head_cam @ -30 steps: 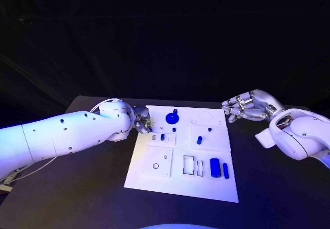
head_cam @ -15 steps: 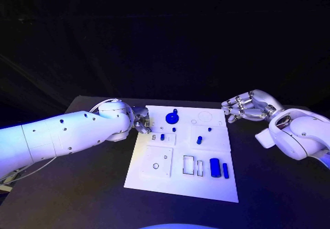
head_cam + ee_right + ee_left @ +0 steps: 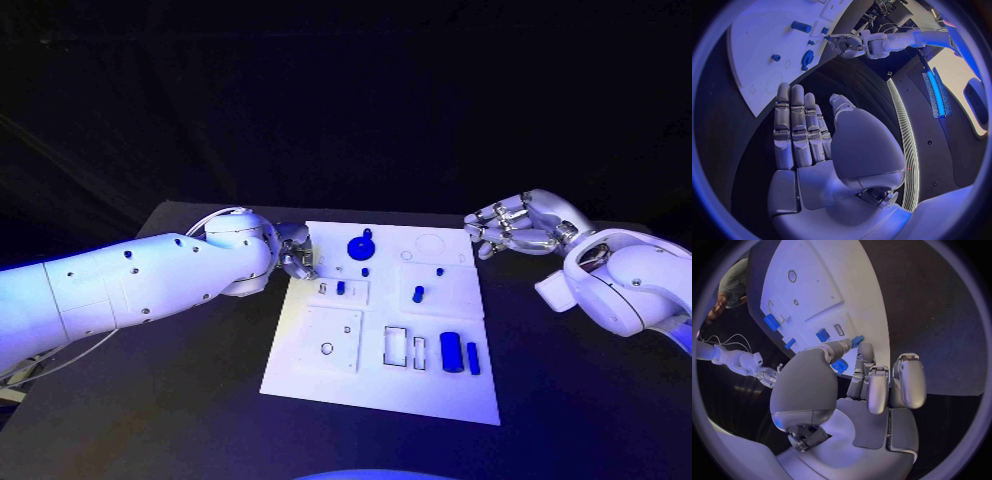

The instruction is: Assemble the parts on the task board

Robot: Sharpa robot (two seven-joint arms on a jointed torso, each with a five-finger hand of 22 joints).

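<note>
Beside the task board (image 3: 325,345), left hand (image 3: 297,250) holds a small blue part and right hand (image 3: 512,224) stays empty, fingers apart.

The task board (image 3: 378,385) looks like smooth, matt white plastic or sheet, with shallow cut-outs. The parts (image 3: 451,350) on it look like smooth blue plastic with a slight sheen. Both arms wear glossy white plastic shells; the left hand (image 3: 856,390) and right hand (image 3: 826,145) have a satin, silvery metallic finish. The surface (image 3: 159,410) is matt black.
</note>
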